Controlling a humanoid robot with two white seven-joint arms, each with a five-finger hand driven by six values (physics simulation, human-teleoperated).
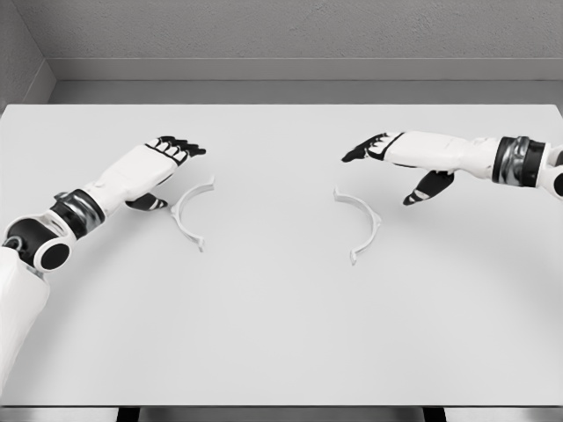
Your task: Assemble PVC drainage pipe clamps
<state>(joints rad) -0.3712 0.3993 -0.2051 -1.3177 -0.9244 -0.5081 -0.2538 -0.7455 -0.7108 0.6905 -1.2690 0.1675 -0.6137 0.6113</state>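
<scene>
grey walls close off the back of the scene, and a wide white table [281, 334] fills nearly all of the head view, running from a far edge below the wall down to a dark strip at the bottom.

two white clamp halves lie flat on the table, well apart from each other. the left clamp half [187, 217] is a thin curved arc left of the middle, with its open side facing right and small flared tabs at both ends. the right clamp half [362, 221] is its mirror, right of the middle, bulging to the right with its open side facing left and down.

the left robot hand [163, 167] comes in from the lower left on a white arm with a dark banded wrist. its black fingertips [186, 146] point up and to the right, the fingers extended and relaxed, holding nothing. its thumb hangs low, just beside the upper end of the left clamp half; contact cannot be judged.

the right robot hand [400, 163] reaches in from the right edge, palm down, fingers stretched toward the left and the thumb angled down. it grips nothing and sits above and to the right of the right clamp half, clear of it.
</scene>
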